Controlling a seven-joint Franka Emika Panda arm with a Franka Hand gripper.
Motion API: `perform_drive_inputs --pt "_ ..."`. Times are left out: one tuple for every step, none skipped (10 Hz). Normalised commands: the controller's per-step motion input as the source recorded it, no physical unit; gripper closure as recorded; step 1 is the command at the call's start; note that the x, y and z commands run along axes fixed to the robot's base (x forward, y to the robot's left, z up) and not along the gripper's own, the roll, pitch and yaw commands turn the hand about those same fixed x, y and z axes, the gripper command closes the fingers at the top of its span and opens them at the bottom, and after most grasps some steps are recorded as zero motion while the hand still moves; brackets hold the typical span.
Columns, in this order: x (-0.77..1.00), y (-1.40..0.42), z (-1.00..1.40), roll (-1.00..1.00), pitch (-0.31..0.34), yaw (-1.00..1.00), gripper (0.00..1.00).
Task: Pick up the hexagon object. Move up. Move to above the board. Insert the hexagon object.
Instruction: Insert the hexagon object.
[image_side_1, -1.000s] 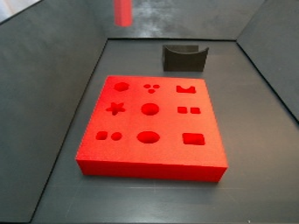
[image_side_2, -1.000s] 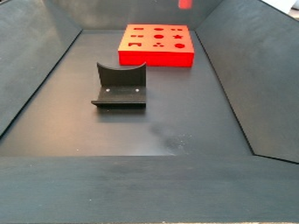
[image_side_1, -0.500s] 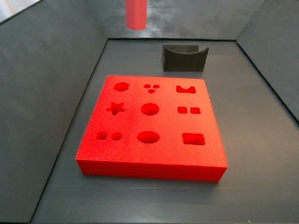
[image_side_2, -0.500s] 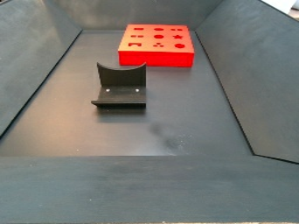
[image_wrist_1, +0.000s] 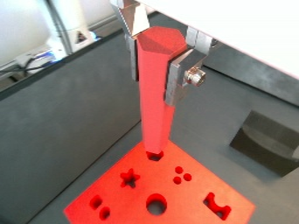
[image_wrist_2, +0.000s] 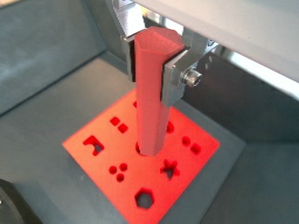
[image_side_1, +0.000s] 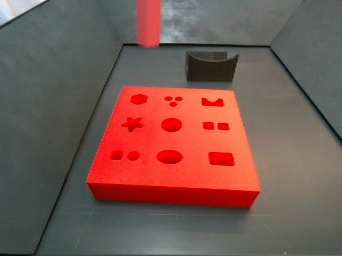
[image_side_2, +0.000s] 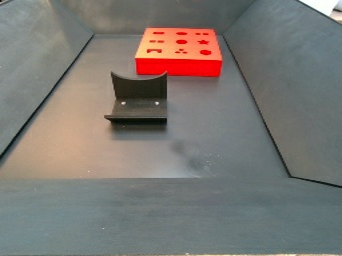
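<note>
Fingers (image_wrist_1: 176, 74) of the gripper (image_wrist_1: 156, 48) clamped on the hexagon object (image_wrist_1: 155, 96), hanging upright below them. Pickup and lift done; high over the board (image_wrist_1: 117, 201) beneath. Left: lowering into the hexagon cut-out.

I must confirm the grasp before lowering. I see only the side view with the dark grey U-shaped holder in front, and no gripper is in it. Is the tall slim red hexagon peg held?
Observer: Yes. In both wrist views the gripper is shut on the tall slim red hexagon peg, with its silver fingers on opposite faces.
Operator: Is it over the flat red board?
Observer: Yes. In a wrist view the peg hangs upright over the flat red board.
Operator: Has the tip entered?
Observer: No. In a side view the peg ends well above the board.
</note>
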Motion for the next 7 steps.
perform_drive_inputs --pt "-0.19 0.43 -0.78 -0.13 -0.087 -0.37 1.0" --pt "0.0 0.47 -0.7 -0.15 -0.119 -0.22 1.0" --pt "0.06 0.38 -0.71 -0.14 -0.124 -0.12 1.0" --pt "0.05 0.29 -0.68 -0.17 -0.141 -0.09 1.0" --pt "0.0 0.18 -0.59 -0.19 -0.21 -0.04 1.0" --pt "0.0 0.02 -0.57 -0.17 -0.257 0.0 1.0" --pt "-0.01 0.0 -0.62 -0.03 -0.233 0.0 1.0"
